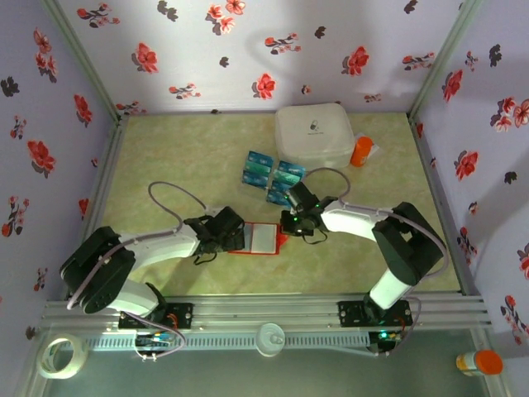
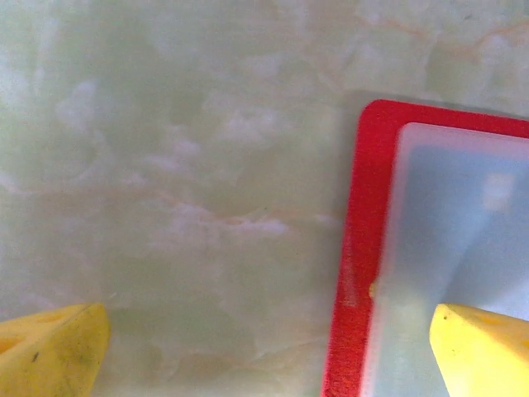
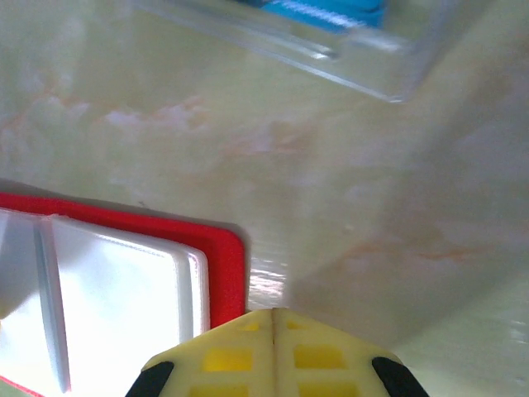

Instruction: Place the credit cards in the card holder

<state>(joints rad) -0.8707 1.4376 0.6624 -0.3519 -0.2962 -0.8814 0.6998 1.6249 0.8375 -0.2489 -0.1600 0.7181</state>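
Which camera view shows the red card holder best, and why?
Top external: the card holder shows nearly whole, lying open on its back. Each wrist view catches one red corner of it, close and blurred.

card holder (image 1: 263, 238): red, open flat, clear pockets up | credit cards (image 1: 273, 175): blue/teal, flat, clustered near, behind it

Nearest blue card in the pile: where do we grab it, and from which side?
Grip the nearest card by its near edge, coming down from above on the wallet side. It lies flat and thin in a clear plastic tray, so the card itself likely has no side wall to pinch. Its far edge meets the other cards, while the near edge looks free.
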